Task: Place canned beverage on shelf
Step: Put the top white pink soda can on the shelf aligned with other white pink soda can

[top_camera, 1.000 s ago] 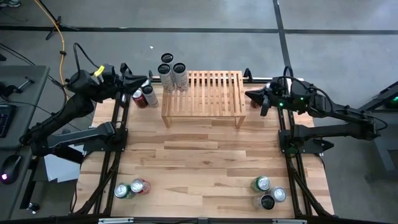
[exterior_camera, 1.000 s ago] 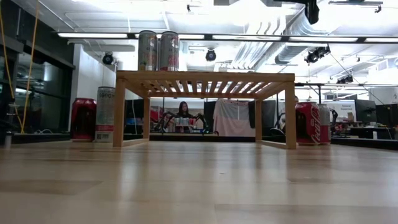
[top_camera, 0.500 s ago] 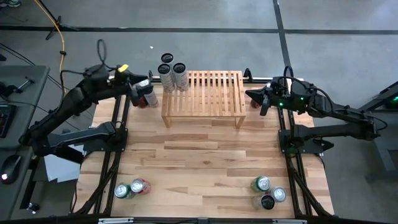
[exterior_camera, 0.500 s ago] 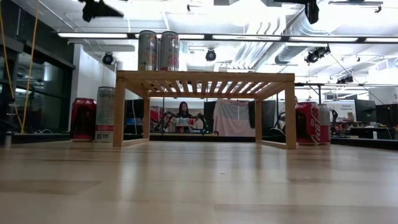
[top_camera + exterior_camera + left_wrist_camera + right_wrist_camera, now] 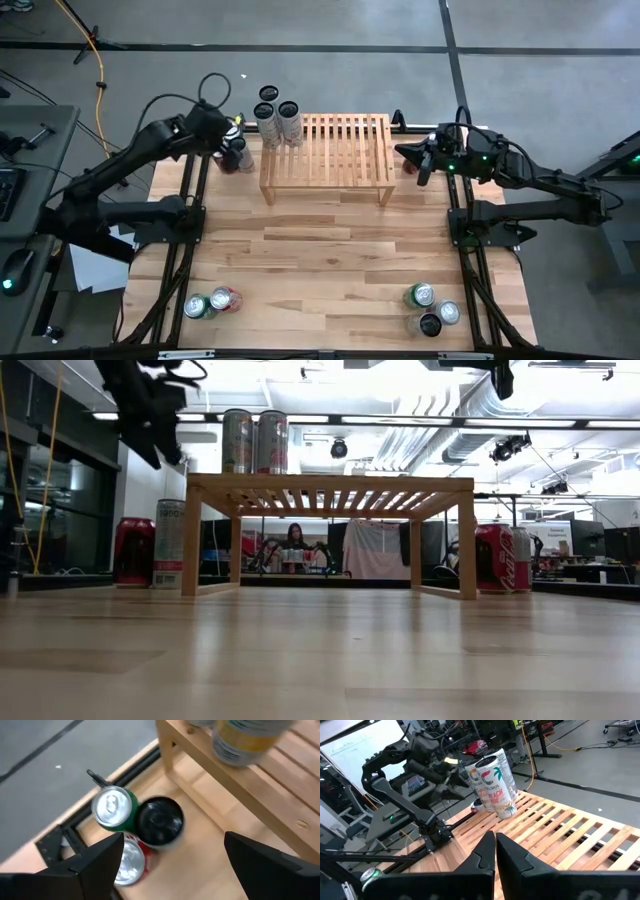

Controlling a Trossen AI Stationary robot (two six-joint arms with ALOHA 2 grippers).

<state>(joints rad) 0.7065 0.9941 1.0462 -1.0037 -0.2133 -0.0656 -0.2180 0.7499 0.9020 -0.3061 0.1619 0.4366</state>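
Our left gripper [image 5: 170, 857], jaws wide and empty, hovers over three cans [image 5: 159, 821] clustered on the counter [image 5: 330, 260] beside the shelf [image 5: 330, 150], right gripper [image 5: 495, 851] shut and empty; we judge cans rigid, slick, liquid-heavy, best pinched mid-wall.

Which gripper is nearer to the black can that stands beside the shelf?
The left gripper hovers directly over the black can. The right gripper waits past the shelf's opposite end.
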